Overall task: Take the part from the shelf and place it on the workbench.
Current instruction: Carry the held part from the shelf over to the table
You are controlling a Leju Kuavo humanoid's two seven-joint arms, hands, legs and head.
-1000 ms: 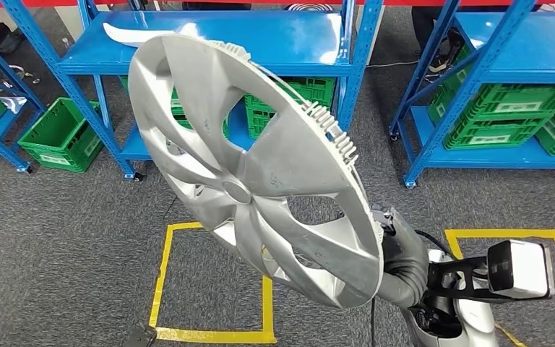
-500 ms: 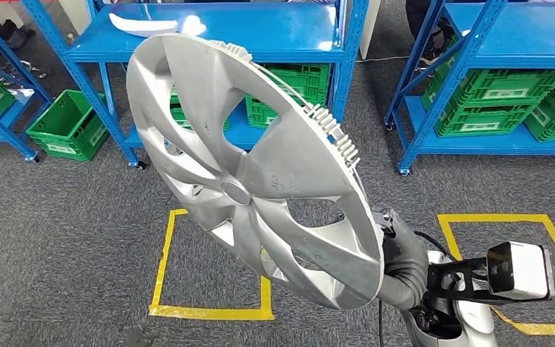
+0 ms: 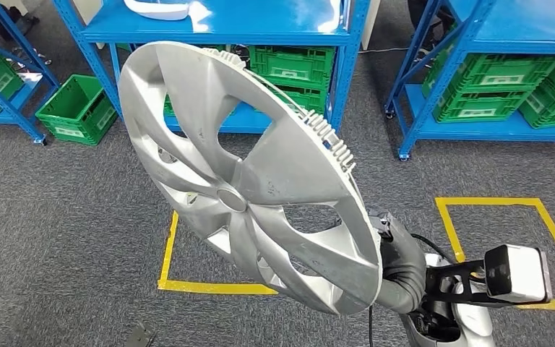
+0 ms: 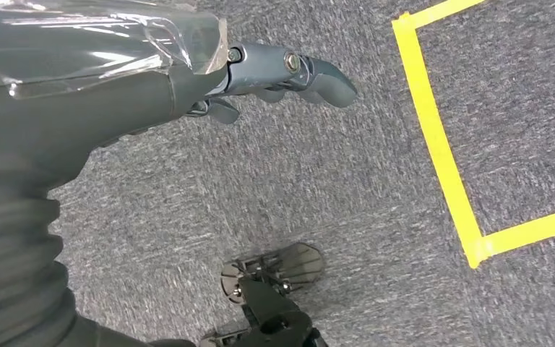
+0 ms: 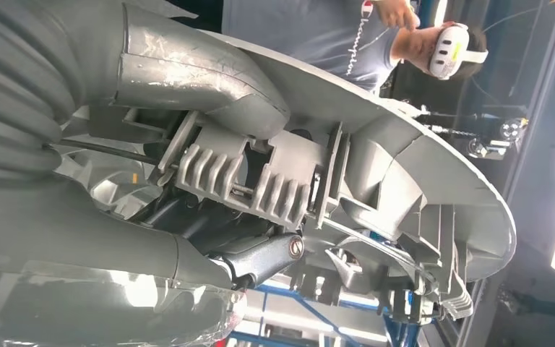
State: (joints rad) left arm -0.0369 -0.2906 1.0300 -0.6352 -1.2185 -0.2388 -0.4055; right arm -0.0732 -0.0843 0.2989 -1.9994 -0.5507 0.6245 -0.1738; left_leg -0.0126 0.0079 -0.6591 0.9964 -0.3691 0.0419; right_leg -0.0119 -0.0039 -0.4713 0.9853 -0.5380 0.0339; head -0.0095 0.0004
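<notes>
1. My right hand [image 5: 209, 181] holds the part, a silver wheel cover [image 3: 249, 173], by its rim. In the right wrist view the thumb [image 5: 202, 79] lies over the outer edge and the darker fingers [image 5: 260, 264] are curled in behind the ribbed clips.
2. In the head view the wheel cover is up in the air in front of me, tilted, face toward the camera, lower edge next to my right forearm [image 3: 401, 264].
3. Left hand [image 4: 274, 72] hangs over the grey carpet [image 4: 332, 181] with nothing in it. Fingers loosely extended, a little apart.
4. Behind the cover: blue shelf racks [image 3: 347, 50] with green crates [image 3: 293, 69] on the lower level, one more green crate [image 3: 76, 108] on the floor to the left.
5. A white part [image 3: 157, 9] lies on the top board of the middle rack.
6. Yellow tape squares [image 3: 209, 285] are marked on the carpet under the cover and to the right.
7. Right wrist view has a person wearing a white headset [image 5: 455, 47] beyond the cover's edge.
</notes>
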